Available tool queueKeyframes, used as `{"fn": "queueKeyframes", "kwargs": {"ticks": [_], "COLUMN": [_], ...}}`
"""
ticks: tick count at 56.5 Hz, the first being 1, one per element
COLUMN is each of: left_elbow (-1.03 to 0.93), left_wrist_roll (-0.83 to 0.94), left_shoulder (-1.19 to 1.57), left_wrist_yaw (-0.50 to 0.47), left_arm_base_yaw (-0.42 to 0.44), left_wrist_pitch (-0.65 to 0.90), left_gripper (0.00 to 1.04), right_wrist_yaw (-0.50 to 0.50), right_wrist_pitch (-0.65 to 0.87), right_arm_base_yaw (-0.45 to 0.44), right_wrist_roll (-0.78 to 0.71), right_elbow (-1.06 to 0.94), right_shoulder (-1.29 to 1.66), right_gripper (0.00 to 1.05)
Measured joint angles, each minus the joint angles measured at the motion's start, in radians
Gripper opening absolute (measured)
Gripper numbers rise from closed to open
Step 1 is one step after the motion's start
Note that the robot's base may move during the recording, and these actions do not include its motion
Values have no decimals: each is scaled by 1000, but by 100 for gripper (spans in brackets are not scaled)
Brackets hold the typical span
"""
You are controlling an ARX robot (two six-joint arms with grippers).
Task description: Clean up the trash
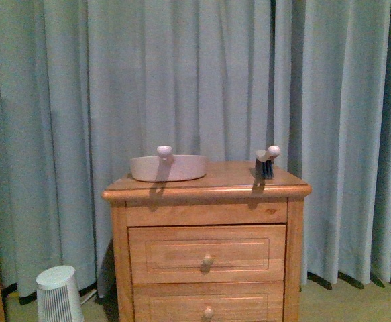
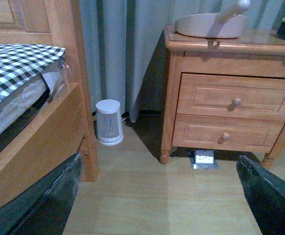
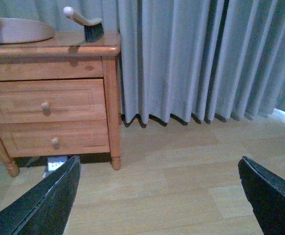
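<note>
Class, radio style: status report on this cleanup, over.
Left tool open, empty. Right tool open, empty. Trash not in view. Dustpan and brush on nightstand.

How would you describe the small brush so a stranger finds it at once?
Start at the wooden nightstand before the grey-blue curtain. On its top, at the right end in the front view, sits the brush. Unlike the wide pale dustpan beside it, it is small, with dark bristles and a pale knobbed handle.

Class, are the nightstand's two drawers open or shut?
Shut. The upper drawer and lower drawer fronts sit flush with the nightstand frame; no gap shows.
</note>
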Motion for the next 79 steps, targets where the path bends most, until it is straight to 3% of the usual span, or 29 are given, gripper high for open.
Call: {"fn": "queueKeyframes", "kwargs": {"ticks": [79], "left_elbow": [0], "left_wrist_roll": [0], "left_shoulder": [0], "left_wrist_yaw": [0], "left_arm_base_yaw": [0], "left_wrist_pitch": [0], "left_gripper": [97], "right_wrist_yaw": [0], "right_wrist_pitch": [0], "right_arm_base_yaw": [0], "right_wrist_roll": [0], "right_elbow": [0], "right_shoulder": [0], "right_gripper": [97]}}
